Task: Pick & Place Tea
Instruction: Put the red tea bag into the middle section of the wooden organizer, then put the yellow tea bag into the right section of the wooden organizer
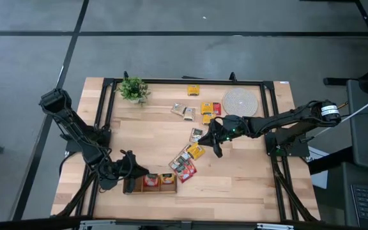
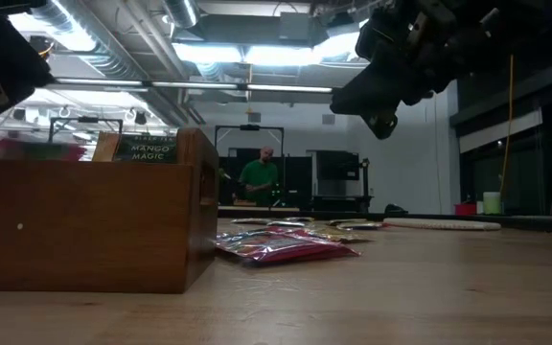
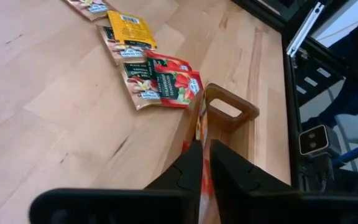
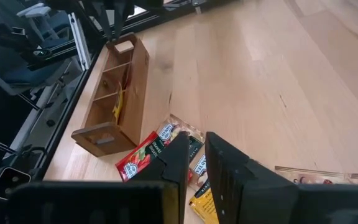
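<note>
The long wooden tray (image 1: pixel 151 182) lies near the table's front left, with red and orange tea sachets standing in it. My left gripper (image 3: pixel 202 146) hangs over the tray's left end (image 1: pixel 130 179), shut on an orange-red sachet (image 3: pixel 202 163). Loose sachets (image 1: pixel 185 165) lie flat just right of the tray, and more (image 1: pixel 204 110) lie toward the far edge. My right gripper (image 1: pixel 214 145) hovers high over the table's middle, above a yellow sachet (image 1: pixel 195 151). Its fingers (image 4: pixel 196 140) are a narrow gap apart with nothing between them. My left gripper pinches the orange-red sachet's flat faces (image 3: pixel 204 177) between its two fingers, the sachet seen edge-on. The fingers slant down from the table's left, along the tray. The sachet stands upright, reaching down into the tray (image 3: pixel 232 109); which compartment it is in I cannot tell.
A small potted plant (image 1: pixel 133 89) stands at the far left and a round woven mat (image 1: pixel 239 102) at the far right. A black frame runs along the table's edges. Bare wood lies in front of the right arm. A person (image 2: pixel 258 174) stands far behind the table.
</note>
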